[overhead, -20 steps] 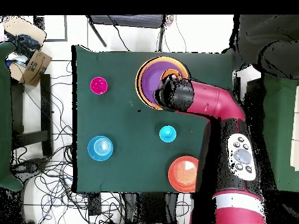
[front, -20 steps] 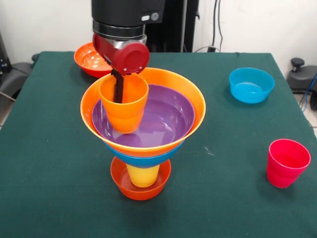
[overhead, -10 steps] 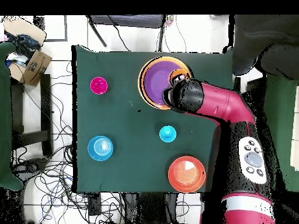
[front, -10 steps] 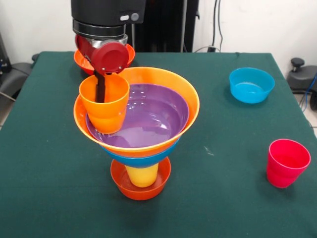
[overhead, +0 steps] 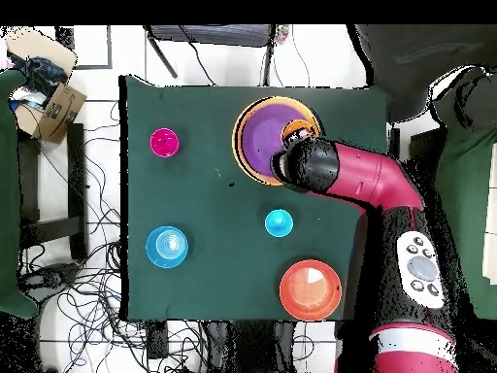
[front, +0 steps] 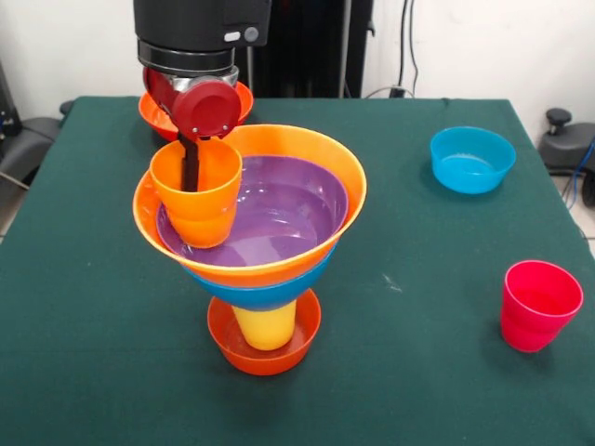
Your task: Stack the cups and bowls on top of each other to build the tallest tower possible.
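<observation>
We see the gripper point(front: 191, 172) clamped on the rim of the glossy orange plastic cup point(front: 196, 203), inside the purple plastic bowl point(front: 270, 218) topping the leaning multicoloured tower point(front: 256, 269) on the green table point(front: 418, 307).

We see the arm point(overhead: 374, 185) from overhead as a thick, rounded tube in deep red, ending in a bulky black joint housing, with a grey oval panel point(overhead: 421, 272) of round buttons set into a black section and a pale band just above the red base segment. From the front, the wrist point(front: 197, 37) is a wide black cylinder with a small light-coloured round button and a pale label on its side, ringed below by a silver-grey collar. Beneath that sits a glossy dark-red round cap point(front: 206, 108) with small screws near its lower edge, and a slim black finger point(front: 191, 164) hangs down from it.
</observation>
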You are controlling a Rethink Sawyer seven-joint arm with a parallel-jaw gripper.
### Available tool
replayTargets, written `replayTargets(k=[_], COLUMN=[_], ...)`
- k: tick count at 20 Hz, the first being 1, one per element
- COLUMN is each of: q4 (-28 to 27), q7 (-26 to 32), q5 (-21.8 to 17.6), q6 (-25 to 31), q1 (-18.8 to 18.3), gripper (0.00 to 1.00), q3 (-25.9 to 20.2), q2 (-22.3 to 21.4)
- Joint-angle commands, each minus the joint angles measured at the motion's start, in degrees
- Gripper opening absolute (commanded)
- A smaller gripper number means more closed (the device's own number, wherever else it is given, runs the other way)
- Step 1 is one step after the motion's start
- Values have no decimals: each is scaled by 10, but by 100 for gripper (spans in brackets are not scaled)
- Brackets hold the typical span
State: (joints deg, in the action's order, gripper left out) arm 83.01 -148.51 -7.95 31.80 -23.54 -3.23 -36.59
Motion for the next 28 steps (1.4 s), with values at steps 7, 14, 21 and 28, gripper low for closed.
replayTargets(k=[7,14,21,28], q4=[47,31,27,26], q7=[57,65,67,65], q5=[-17,-31,-31,-31], q6=[57,33,28,27], q1=[24,27,26,29], gripper=[0,0,0,0], q3=[-55,-54,-56,-56], q2=[12,16,18,17])
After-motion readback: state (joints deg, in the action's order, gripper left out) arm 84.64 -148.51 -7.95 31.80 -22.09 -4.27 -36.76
